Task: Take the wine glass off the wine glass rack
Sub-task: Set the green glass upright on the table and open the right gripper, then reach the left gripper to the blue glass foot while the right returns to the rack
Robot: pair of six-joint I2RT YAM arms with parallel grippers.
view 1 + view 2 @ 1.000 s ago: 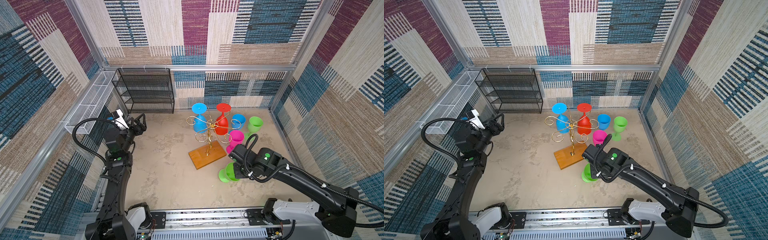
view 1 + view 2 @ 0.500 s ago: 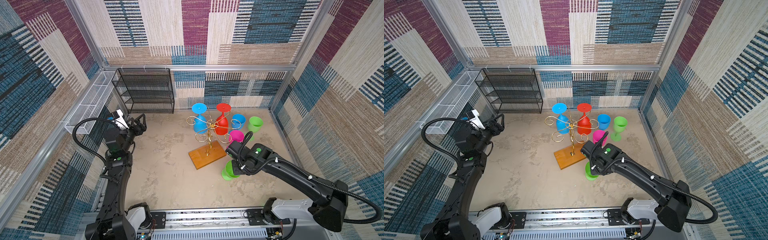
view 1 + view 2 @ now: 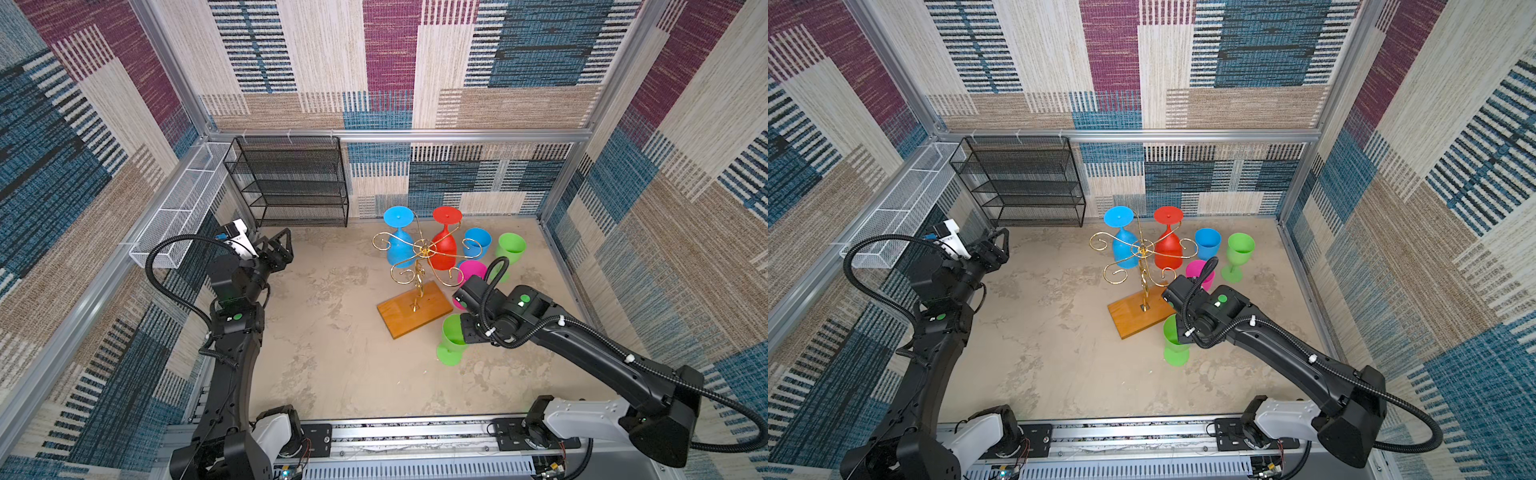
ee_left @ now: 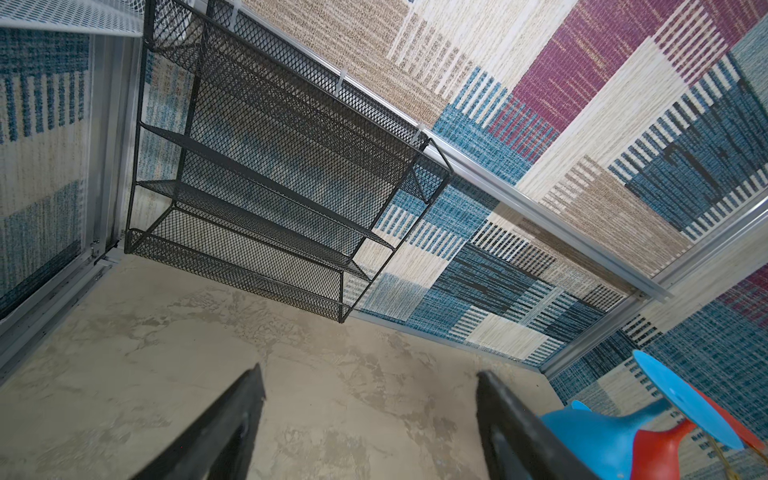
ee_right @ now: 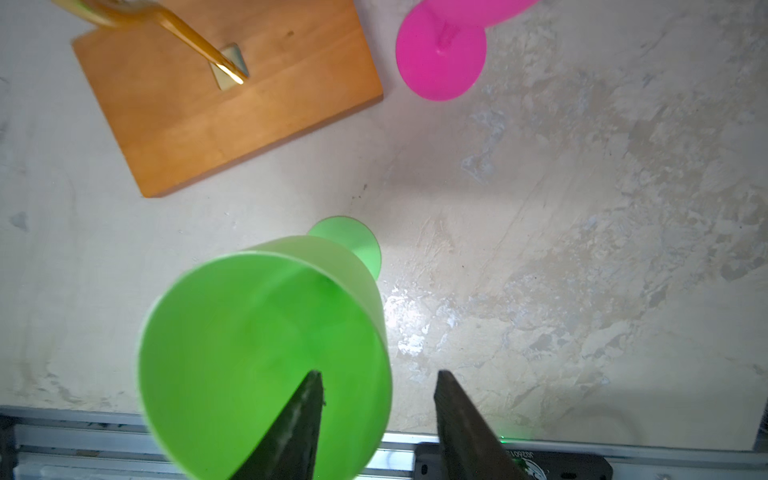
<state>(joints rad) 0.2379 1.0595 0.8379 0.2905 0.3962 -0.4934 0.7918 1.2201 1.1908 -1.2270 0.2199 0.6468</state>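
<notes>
Toward the front edge of the tabletop (image 3: 324, 374), a green glass (image 5: 257, 340) stood upright on its foot, just beside the near corner of the base (image 3: 405, 316). By its place, I judged it the one taken off, set down clear of the wire arms. Over its bowl hung the right gripper (image 5: 377, 374), jaws parted, one finger inside the bowl and one outside, the wall between them but not pinched. That straddle suited a rim hold, and with the jaws slack the glass stood alone.

Just past the base's right corner stood a pink glass (image 3: 471, 270), close under the arm, so pulling away would call for a straight rise.

Mid-tabletop, the rack (image 3: 424, 250) rose from its base. A blue glass (image 3: 399, 249) and a red glass (image 3: 444, 253) hung upside down on its far side, feet uppermost and stems caught in the scrolls, which is how the wire keeps them.

Beyond, toward the far right corner, a blue cup (image 3: 477, 243) and a second green glass (image 3: 510, 249) stood upright.

Near the left edge the left gripper (image 4: 370, 372) was raised, jaws spread wide on nothing, apparently parked out of the way. It faced the shelf (image 3: 291, 183) at the far edge; a basket (image 3: 183, 208) ran along the left wall.
</notes>
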